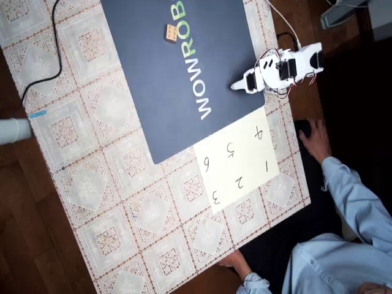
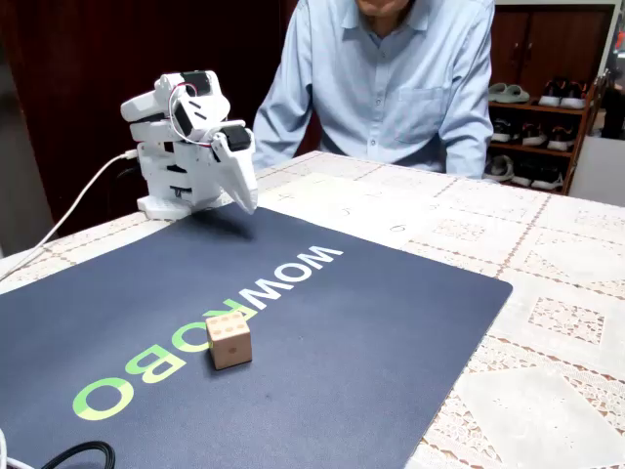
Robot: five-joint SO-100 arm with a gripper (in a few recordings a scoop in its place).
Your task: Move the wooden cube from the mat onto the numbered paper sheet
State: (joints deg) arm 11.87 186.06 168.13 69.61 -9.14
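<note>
Wooden cube sitting square on the mat, beside the green lettering, top dots too small to count overhead. No long axis; one corner turned toward the fixed camera. Well apart from the numbered paper sheet. Gripper folded low at the mat's edge, looks pressed together, holding nothing. Seated person cropped at both frame edges.
</note>
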